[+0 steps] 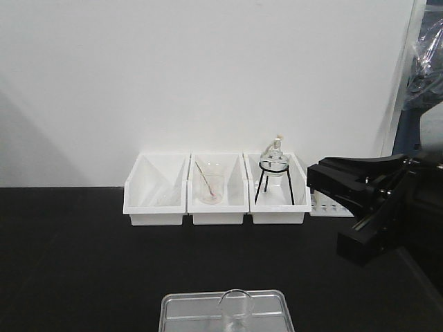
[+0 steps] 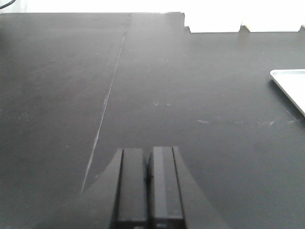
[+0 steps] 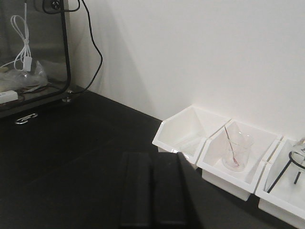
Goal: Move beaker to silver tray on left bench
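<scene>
Robot body: mostly matte black.
The right arm (image 1: 374,200) shows angular black plates and flat linkage bars, with a boxy block at its lower end. The left gripper (image 2: 148,183) has two flat rectangular black fingers flanked by sloped black housing; the right gripper (image 3: 153,191) is alike. No markings legible.

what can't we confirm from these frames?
- Beaker: front view's bottom edge cuts off its base, so contact with the silver tray is unconfirmed.
- Silver tray: near half cropped in front view; only a corner shows in left wrist view.
- Flask on tripod: contents too small and blurred.
</scene>
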{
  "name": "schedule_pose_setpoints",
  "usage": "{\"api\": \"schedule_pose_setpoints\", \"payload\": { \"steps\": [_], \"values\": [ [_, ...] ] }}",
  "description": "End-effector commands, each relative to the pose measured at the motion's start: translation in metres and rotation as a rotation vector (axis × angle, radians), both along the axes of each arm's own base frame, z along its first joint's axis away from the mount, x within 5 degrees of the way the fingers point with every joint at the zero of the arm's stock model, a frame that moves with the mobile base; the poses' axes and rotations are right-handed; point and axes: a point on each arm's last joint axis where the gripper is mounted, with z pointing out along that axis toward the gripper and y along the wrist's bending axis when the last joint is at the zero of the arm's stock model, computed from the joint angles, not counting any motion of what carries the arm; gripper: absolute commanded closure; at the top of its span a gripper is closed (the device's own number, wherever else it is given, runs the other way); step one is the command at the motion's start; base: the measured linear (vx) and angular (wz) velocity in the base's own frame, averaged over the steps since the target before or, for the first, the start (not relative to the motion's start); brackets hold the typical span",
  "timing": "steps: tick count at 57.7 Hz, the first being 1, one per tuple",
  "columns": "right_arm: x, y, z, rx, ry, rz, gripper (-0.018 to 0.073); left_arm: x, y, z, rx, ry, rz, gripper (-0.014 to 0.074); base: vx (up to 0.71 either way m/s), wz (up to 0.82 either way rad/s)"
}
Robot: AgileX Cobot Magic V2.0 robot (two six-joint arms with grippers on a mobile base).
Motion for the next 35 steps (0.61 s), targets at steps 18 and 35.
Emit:
{"api": "schedule_pose_setpoints", "payload": {
  "steps": [18, 35],
  "values": [
    [-0.005, -0.002, 0.013, 0.037, -0.020, -0.004, 0.0567, 0.001, 0.000, -0.002, -0.011, -0.067, -0.004, 0.0595, 0.00, 0.00],
    [0.007, -0.010, 0.016, 0.103, -0.052, -0.130, 0.0567, 0.001, 0.000, -0.002, -0.011, -0.067, -0.004, 0.0595, 0.00, 0.00]
  ]
}}
